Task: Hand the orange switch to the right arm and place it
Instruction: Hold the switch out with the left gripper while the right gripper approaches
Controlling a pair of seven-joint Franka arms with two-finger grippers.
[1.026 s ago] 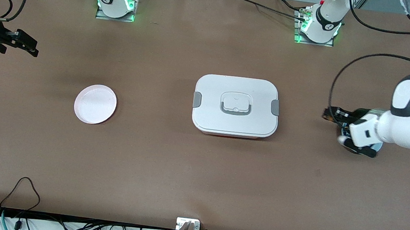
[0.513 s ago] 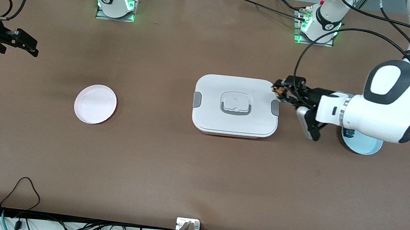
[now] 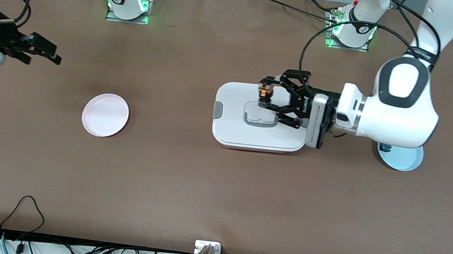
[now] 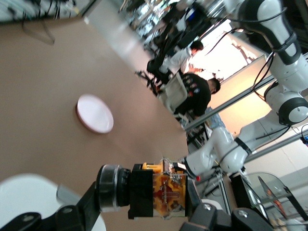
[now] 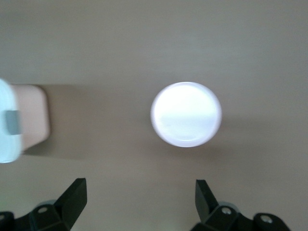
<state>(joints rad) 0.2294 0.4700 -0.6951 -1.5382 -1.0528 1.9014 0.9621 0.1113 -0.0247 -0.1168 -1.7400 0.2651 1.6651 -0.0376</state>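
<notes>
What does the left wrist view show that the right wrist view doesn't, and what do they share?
Only the left wrist view: the orange switch, its brassy terminals exposed, clamped in the left gripper over the white lidded box.

Only the right wrist view: the right gripper, fingers spread open and empty, above bare table.

Both: the pink plate and part of the box.

White left arm reaches in level, black linkage-claw left gripper (image 3: 264,97) clamped on the orange switch. Slim-fingered black right gripper (image 3: 51,53) moves in, fingers spread.
</notes>
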